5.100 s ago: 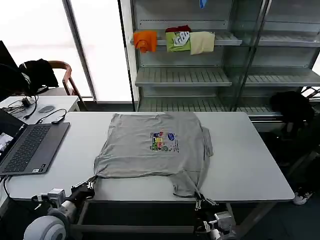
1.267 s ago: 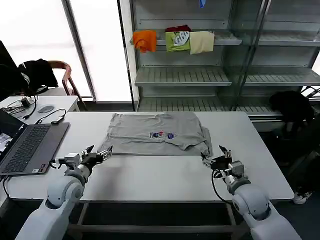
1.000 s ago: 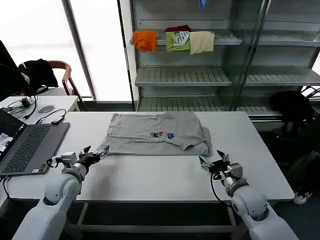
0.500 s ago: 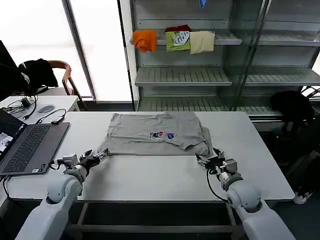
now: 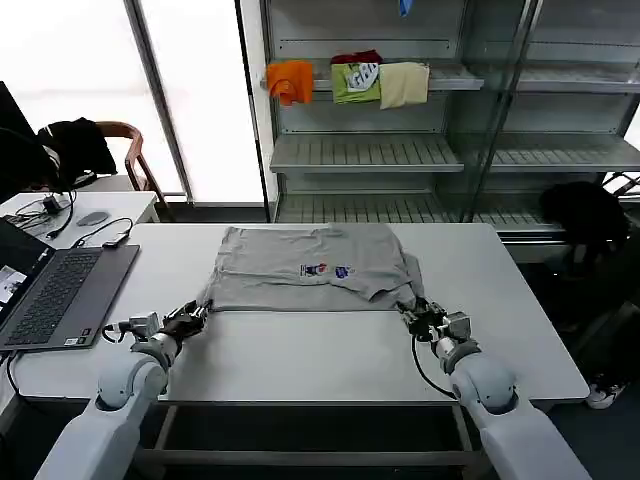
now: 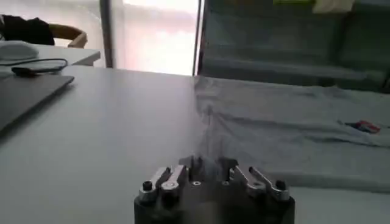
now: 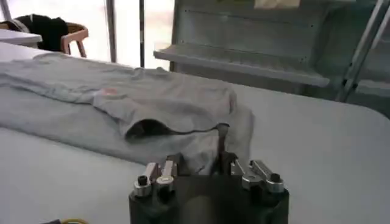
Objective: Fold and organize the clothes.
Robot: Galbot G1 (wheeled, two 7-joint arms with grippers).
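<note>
One piece of the clothes, a light grey shirt (image 5: 290, 275) with a small multicoloured chest print (image 5: 326, 270), lies folded in half across the white table (image 5: 300, 355). Its fold edge faces me. My left gripper (image 5: 197, 312) sits low on the table at the shirt's front left corner, open, with the grey cloth (image 6: 286, 131) between its fingertips (image 6: 211, 163). My right gripper (image 5: 410, 311) is at the front right corner, open, with the bunched sleeve and hem (image 7: 201, 137) reaching between its fingers (image 7: 222, 143).
An open laptop (image 5: 55, 290) lies on the table's left end, with cables behind it. A shelf unit (image 5: 365, 150) stands behind the table and holds small orange, green and cream garments (image 5: 350, 80). A chair with a black jacket (image 5: 70, 145) is at far left.
The shirt, flat five seconds ago, is now folded in half. Both grippers had let go and drawn back toward me; in the last second they stayed near the fold's front corners.
</note>
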